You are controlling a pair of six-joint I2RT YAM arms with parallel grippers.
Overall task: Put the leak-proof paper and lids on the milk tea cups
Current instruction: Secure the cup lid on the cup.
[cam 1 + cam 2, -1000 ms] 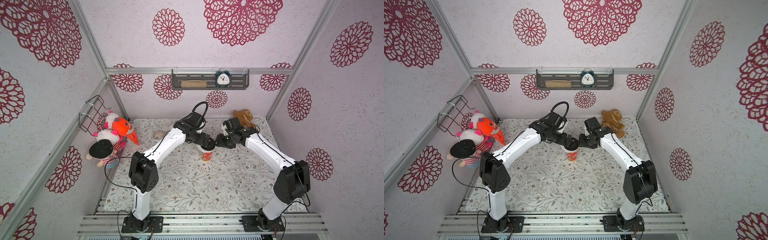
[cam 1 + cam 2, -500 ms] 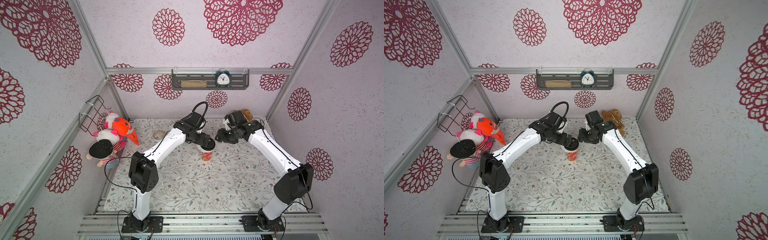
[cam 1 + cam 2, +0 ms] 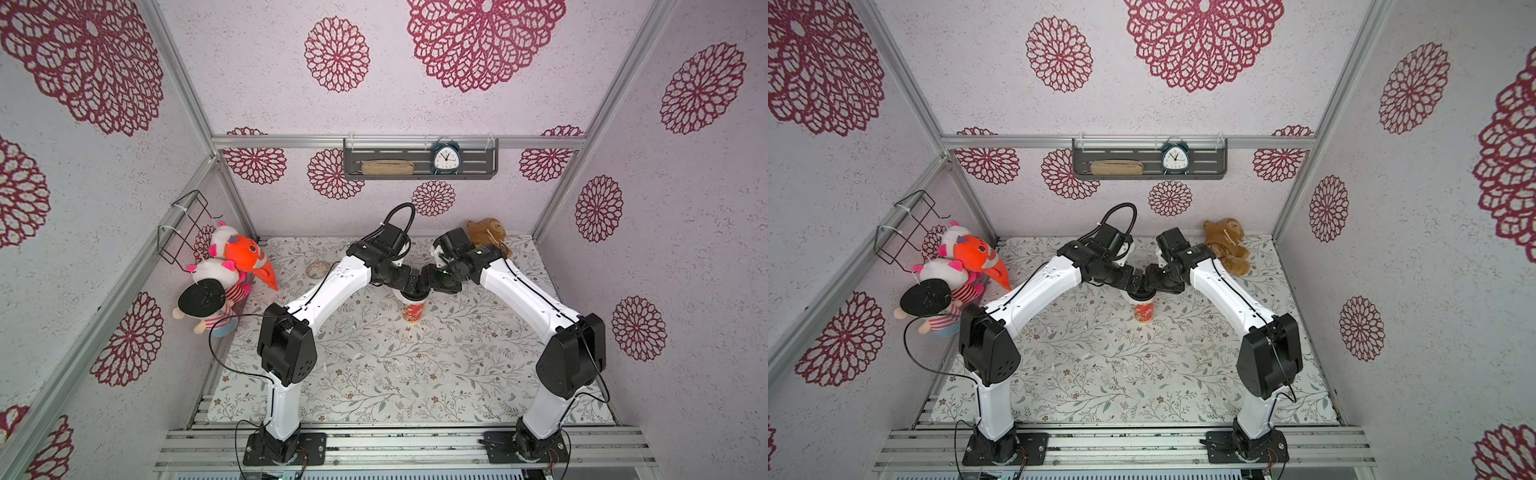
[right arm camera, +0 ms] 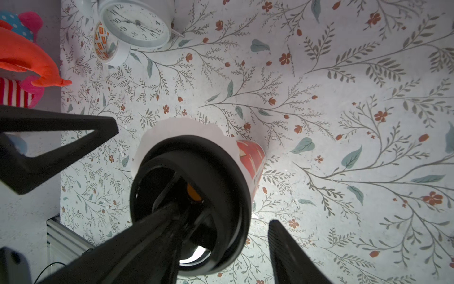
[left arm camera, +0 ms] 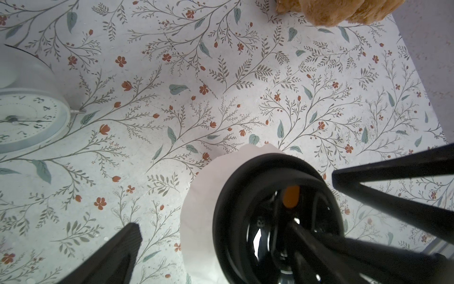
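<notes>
Paper (image 4: 177,127): draped over cup (image 4: 253,159) rim, beneath black lid (image 4: 196,152), mid-table. Left gripper (image 5: 211,226), right gripper (image 4: 222,216): both spread, grasping nothing, one finger each over lid.

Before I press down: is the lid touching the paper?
Touching. Right wrist view shows the lid seated on the paper, whose edge flares out from under its rim.

light: bright, even | shadows: soft | top views: edges bowed | wrist foreground: blurred

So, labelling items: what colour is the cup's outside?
The cup is red with white print, clearest from the right wrist.
</notes>
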